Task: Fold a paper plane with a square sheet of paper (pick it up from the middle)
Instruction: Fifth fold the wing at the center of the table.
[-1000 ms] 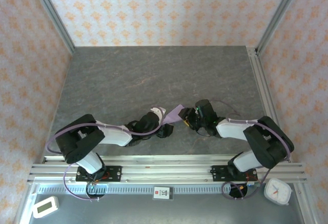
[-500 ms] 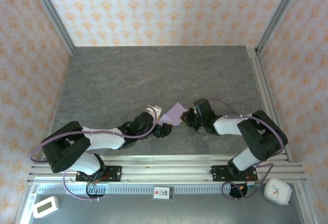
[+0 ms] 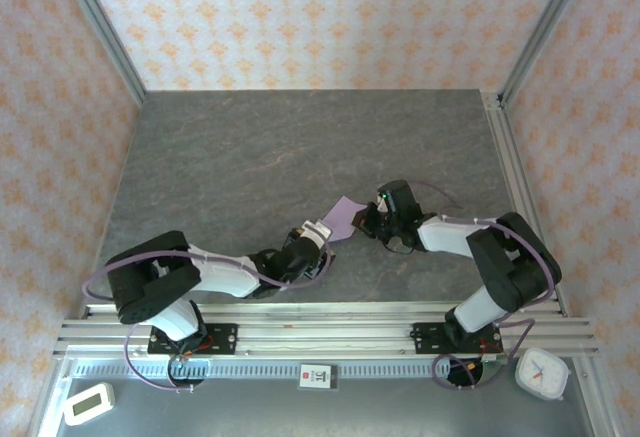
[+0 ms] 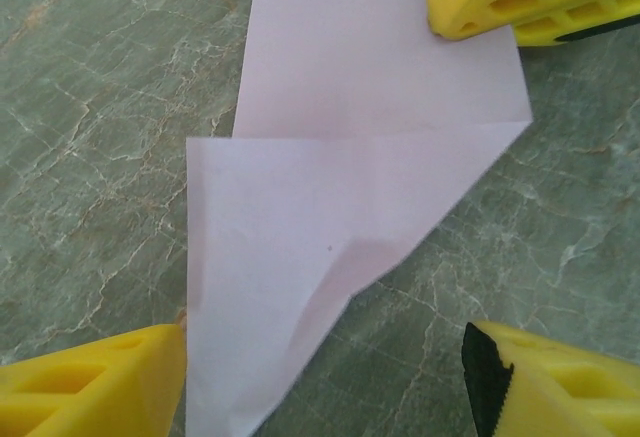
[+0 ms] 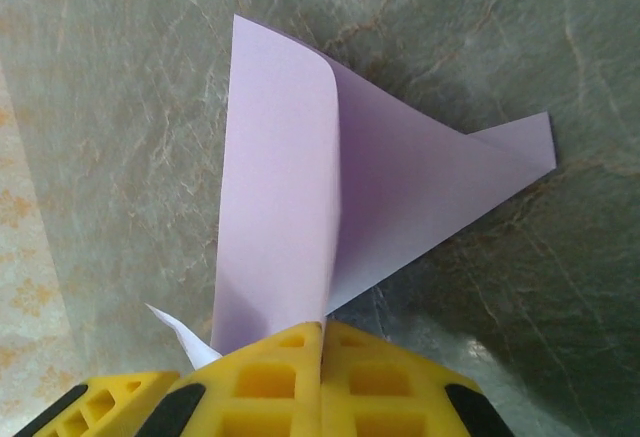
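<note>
Nearest the bases, the left gripper [image 3: 321, 234] holds its jaws spread, straddling the near tip of the partly folded square sheet of paper [image 3: 346, 214], which lies at its 1 o'clock on the table [image 3: 250, 157]. At the sheet's 3 o'clock, the right gripper [image 3: 372, 219] pinches its edge.
</note>
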### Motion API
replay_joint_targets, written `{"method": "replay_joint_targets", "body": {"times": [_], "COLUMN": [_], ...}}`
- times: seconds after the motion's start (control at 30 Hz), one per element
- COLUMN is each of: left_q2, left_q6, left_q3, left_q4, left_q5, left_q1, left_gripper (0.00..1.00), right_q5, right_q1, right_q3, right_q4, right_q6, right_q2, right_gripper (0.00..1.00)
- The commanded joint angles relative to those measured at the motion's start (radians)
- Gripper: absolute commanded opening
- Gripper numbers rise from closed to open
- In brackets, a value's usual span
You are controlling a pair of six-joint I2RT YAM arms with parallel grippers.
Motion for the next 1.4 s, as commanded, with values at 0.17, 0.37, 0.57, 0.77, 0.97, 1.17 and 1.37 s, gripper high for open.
{"method": "replay_joint_targets", "body": {"times": [0.17, 0.37, 0.57, 0.77, 0.97, 1.17, 1.37], "left_q2": [0.096, 0.128, 0.129, 0.127, 0.111, 0.102, 0.112], "left_q6": [0.07, 0.092, 0.095, 0.085, 0.043, -0.072, -0.22], "left_q3": [0.062, 0.072, 0.062, 0.061, 0.056, 0.045, -0.013], "left_q4": [0.079, 0.091, 0.101, 0.096, 0.082, 0.078, 0.185], "left_q5": [-0.15, -0.137, -0.087, -0.012, 0.033, 0.169, 0.359], "left_q1": [-0.013, -0.013, -0.014, -0.014, -0.013, 0.031, 0.124], "left_gripper": [0.69, 0.58, 0.34, 0.06, 0.0, 0.0, 0.0], "right_q5": [-0.036, -0.041, -0.042, -0.043, -0.052, -0.034, -0.009], "right_q1": [-0.009, -0.013, -0.017, -0.02, -0.035, -0.073, -0.074], "right_q3": [0.018, 0.025, 0.029, 0.045, 0.08, 0.108, 0.037], "right_q4": [-0.06, -0.074, -0.076, -0.078, -0.081, -0.108, -0.072], "right_q6": [-0.056, -0.068, -0.073, -0.076, -0.086, -0.103, -0.093], "right_q2": [0.017, 0.018, 0.021, 0.028, 0.021, -0.076, -0.186], "right_gripper": [0.0, 0.0, 0.0, 0.0, 0.19, 0.42, 0.43]}}
